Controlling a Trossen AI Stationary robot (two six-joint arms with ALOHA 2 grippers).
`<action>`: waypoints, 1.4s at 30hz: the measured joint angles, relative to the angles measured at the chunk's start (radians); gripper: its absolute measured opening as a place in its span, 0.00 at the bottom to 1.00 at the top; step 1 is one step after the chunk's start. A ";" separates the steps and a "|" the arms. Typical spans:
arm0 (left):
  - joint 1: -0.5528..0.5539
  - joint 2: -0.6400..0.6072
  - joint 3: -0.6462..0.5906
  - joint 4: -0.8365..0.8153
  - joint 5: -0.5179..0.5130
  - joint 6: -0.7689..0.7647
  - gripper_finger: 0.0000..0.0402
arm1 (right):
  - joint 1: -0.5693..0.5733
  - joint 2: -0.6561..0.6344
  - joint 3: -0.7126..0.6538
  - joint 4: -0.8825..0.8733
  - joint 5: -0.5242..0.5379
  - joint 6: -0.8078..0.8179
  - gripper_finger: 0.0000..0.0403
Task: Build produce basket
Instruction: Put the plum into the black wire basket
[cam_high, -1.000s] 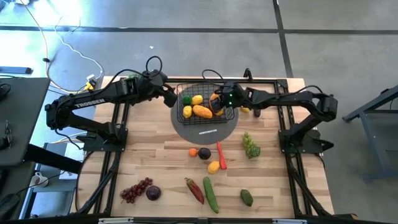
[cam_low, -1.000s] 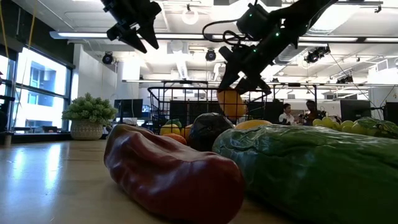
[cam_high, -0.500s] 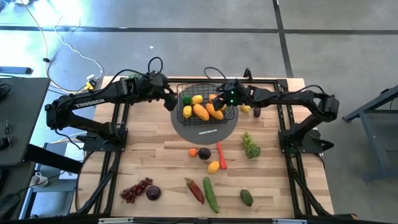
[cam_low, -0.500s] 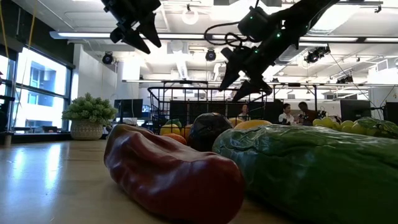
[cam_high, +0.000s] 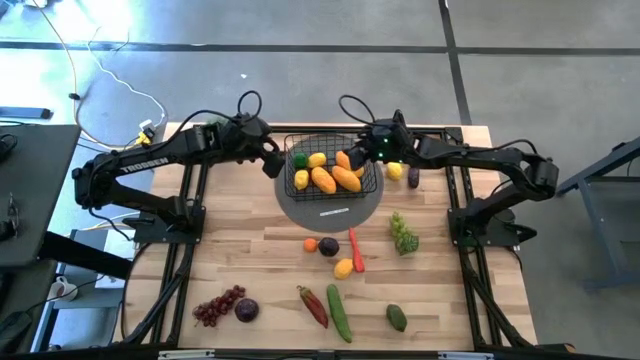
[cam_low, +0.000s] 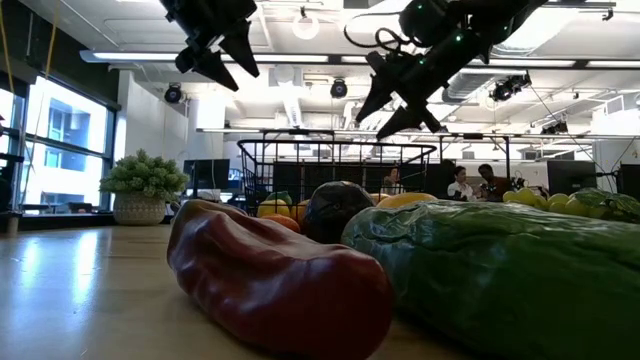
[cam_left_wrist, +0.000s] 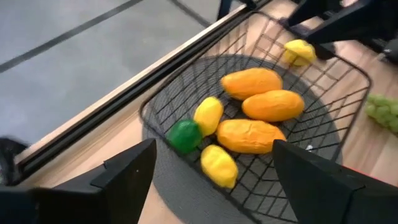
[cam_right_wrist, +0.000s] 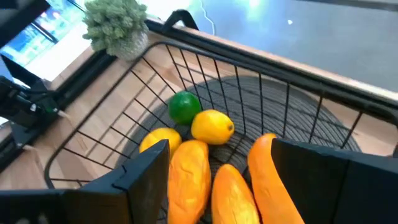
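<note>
The orange oblong toy mango (cam_high: 346, 162) that the right gripper (cam_high: 372, 150) had carried above the black wire-mesh basket (cam_high: 372, 186) came to lie inside it beside two other mangoes. The right gripper's jaws spread and it drew back toward the basket's far right corner.

Left gripper (cam_high: 276, 160), right gripper (cam_high: 366, 150): both agape.

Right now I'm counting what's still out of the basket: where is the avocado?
In the high view the avocado lies on the table's near right part, right of the cucumber and far from the basket.
</note>
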 joint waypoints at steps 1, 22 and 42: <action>0.007 0.000 0.009 -0.020 0.000 -0.012 0.78 | 0.000 -0.001 0.000 0.005 0.000 -0.003 0.65; -0.160 -0.007 0.112 -0.392 0.144 -0.020 0.78 | 0.029 -0.113 0.000 0.003 0.054 -0.066 0.65; -0.658 -0.008 0.094 -0.474 0.179 -0.208 0.78 | 0.261 -0.135 0.000 -0.023 0.122 0.071 0.65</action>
